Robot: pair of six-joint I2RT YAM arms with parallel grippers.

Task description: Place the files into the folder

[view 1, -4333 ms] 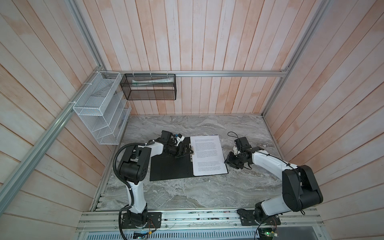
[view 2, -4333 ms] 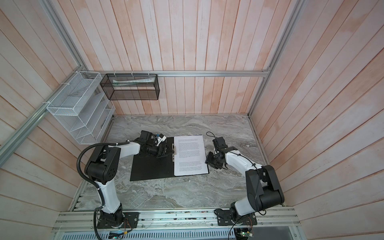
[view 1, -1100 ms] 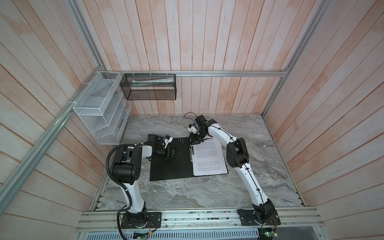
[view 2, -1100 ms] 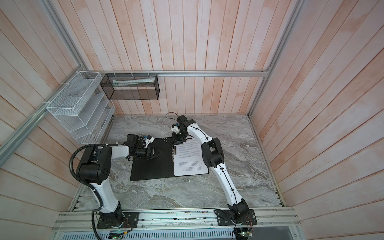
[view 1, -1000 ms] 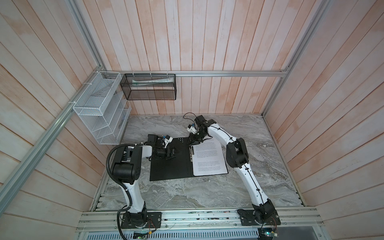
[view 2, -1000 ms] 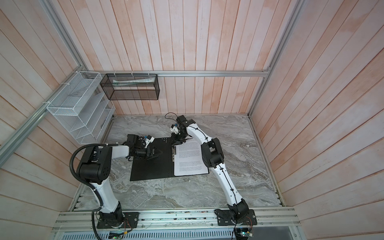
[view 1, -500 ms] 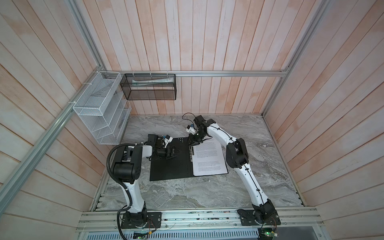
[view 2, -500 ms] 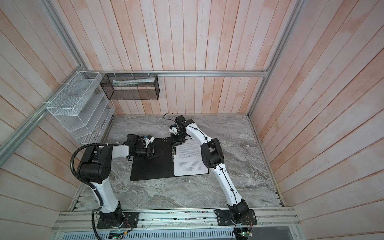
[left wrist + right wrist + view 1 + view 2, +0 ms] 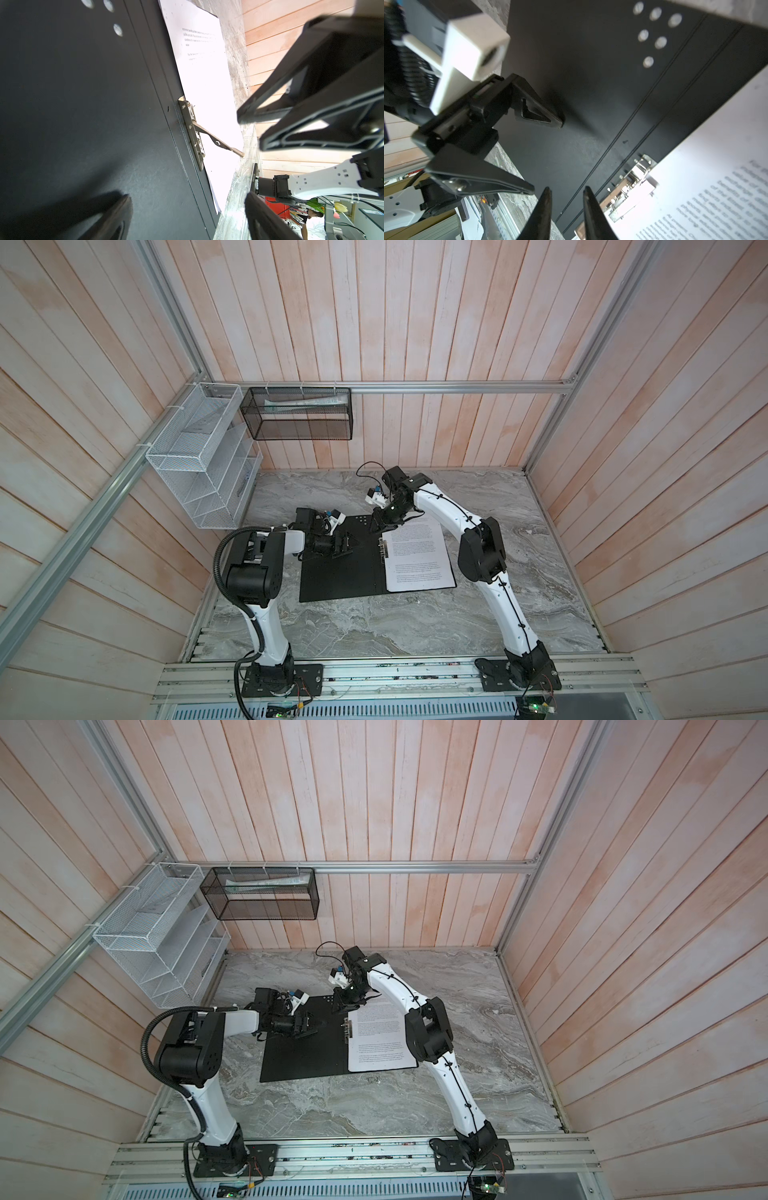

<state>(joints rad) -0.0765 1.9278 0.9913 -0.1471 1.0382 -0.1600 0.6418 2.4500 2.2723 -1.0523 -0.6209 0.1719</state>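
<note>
folder [image 9: 340, 572] inside matt black, fine-grained; clip [image 9: 193, 135] shiny metal; files [image 9: 417, 556] white paper; tabletop [image 9: 374, 626] grey veined marble-look; walls [image 9: 415, 323] wood planks.

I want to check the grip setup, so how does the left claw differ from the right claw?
The left claw is spread wide; the right claw shows only a narrow gap. The left claw sits over the bare black cover of the folder; the right claw is near the metal clip beside the files. Both are low over the open folder, and neither visibly holds anything.
</note>
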